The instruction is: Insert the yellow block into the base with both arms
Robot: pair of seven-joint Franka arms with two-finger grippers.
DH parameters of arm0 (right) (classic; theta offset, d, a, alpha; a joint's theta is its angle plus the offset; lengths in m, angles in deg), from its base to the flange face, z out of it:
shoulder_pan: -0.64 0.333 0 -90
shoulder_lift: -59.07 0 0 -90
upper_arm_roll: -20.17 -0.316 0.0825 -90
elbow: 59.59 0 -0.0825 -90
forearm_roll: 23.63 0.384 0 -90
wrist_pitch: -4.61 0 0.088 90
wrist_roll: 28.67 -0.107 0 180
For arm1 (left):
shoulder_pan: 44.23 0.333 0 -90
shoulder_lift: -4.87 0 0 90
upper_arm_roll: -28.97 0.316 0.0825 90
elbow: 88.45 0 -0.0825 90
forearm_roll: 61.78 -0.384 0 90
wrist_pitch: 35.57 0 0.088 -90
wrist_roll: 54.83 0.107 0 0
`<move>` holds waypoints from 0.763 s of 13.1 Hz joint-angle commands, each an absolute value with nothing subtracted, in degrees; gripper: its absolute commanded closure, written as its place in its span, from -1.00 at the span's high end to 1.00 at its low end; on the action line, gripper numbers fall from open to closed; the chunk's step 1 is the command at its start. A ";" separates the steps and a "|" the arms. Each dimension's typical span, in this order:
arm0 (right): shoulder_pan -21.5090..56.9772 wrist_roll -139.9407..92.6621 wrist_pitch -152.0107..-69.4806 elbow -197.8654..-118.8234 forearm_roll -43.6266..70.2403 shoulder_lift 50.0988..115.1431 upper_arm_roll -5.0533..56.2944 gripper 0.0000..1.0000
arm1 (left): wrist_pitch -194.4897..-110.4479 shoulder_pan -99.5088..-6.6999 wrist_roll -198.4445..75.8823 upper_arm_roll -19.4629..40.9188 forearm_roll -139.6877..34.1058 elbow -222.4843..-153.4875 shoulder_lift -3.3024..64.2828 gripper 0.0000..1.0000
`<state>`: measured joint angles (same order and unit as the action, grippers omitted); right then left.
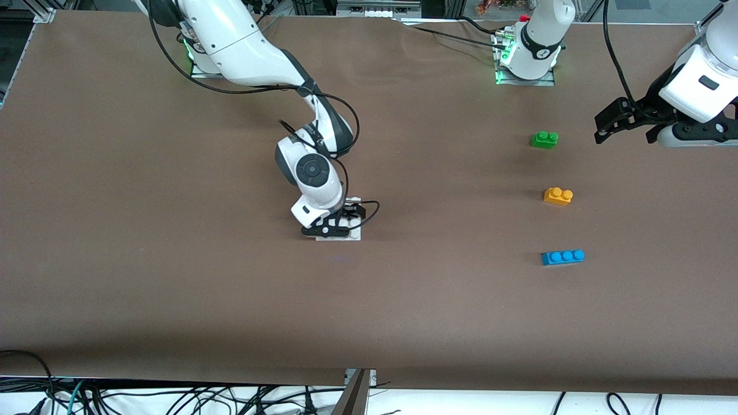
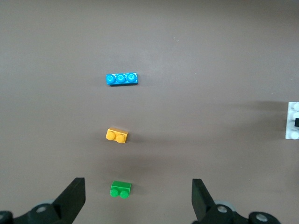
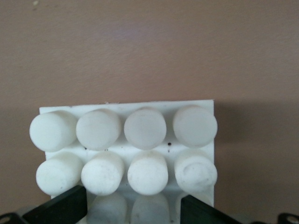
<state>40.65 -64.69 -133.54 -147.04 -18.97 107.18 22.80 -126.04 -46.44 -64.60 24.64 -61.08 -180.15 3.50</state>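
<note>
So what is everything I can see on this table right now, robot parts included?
Small orange-yellow plastic two-stud brick: one, lying between the green and blue bricks, toward the left arm's end.
Green two-stud brick: one, farther from the front camera than the yellow.
Blue three-stud brick: one, nearest the front camera.
Flat white studded plastic plate: one, mid-table, under the right gripper.
Brown table: one.
Right gripper: black, down at the plate.
Left gripper: black, open, over the green brick.

Matt brown cloth-like table cover; smooth, slightly glossy plastic yellow block, with green brick and blue brick beside it alike; base of matt white plastic, faintly speckled; arms glossy white plastic shells.
</note>
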 commanded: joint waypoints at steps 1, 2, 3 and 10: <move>43.08 -65.67 -134.61 -143.88 -17.65 110.04 22.46 1.00 | -125.92 -46.69 -64.50 24.66 -62.40 -179.94 3.29 1.00; 43.61 -66.37 -134.61 -143.79 -17.65 110.13 22.46 1.00 | -125.92 -46.69 -64.50 24.66 -62.40 -179.94 3.29 1.00; 44.31 -67.25 -134.61 -143.61 -17.74 110.31 22.46 1.00 | -125.92 -46.69 -64.41 24.49 -62.49 -179.94 3.29 1.00; 45.11 -71.47 -135.04 -142.47 -17.74 111.54 22.54 1.00 | -125.92 -46.69 -64.32 24.40 -62.40 -179.94 3.20 1.00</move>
<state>44.59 -69.02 -133.95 -144.88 -18.80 108.48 22.68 -126.05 -46.45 -64.59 24.47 -61.08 -180.15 3.50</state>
